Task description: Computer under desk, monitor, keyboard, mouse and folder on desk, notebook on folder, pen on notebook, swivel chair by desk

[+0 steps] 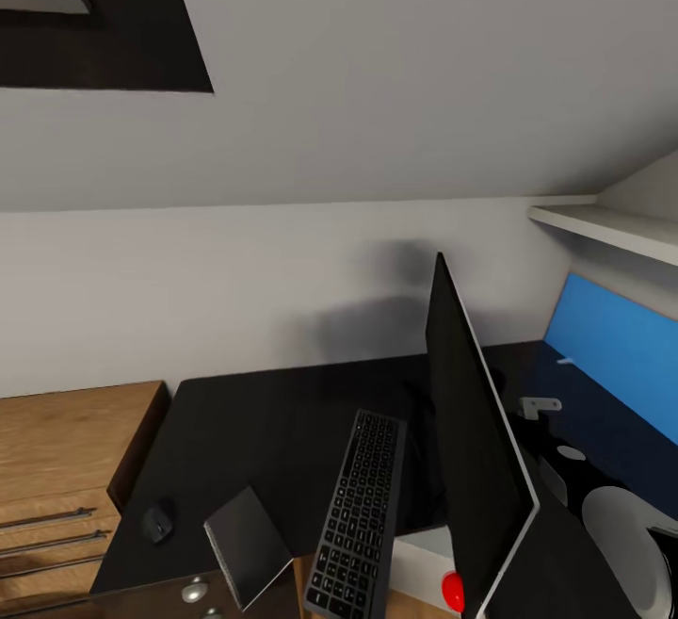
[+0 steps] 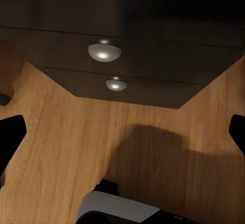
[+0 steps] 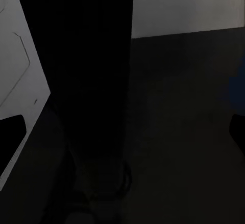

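The black-topped desk carries the monitor, turned edge-on to me right of centre. Just left of it lies the keyboard, its near end past the desk's front edge. The mouse rests at the desk's left front corner. A grey notebook sits tilted at the front edge. A white box with a red light, apparently the computer, shows below the monitor's near corner. My left gripper is open over the wood floor, facing the desk drawers. My right gripper is open, close to the monitor.
A light-wood dresser with bar handles adjoins the desk's left end. A blue back panel and a white shelf line the right side. Small white items lie behind the monitor. My right arm reaches in at lower right.
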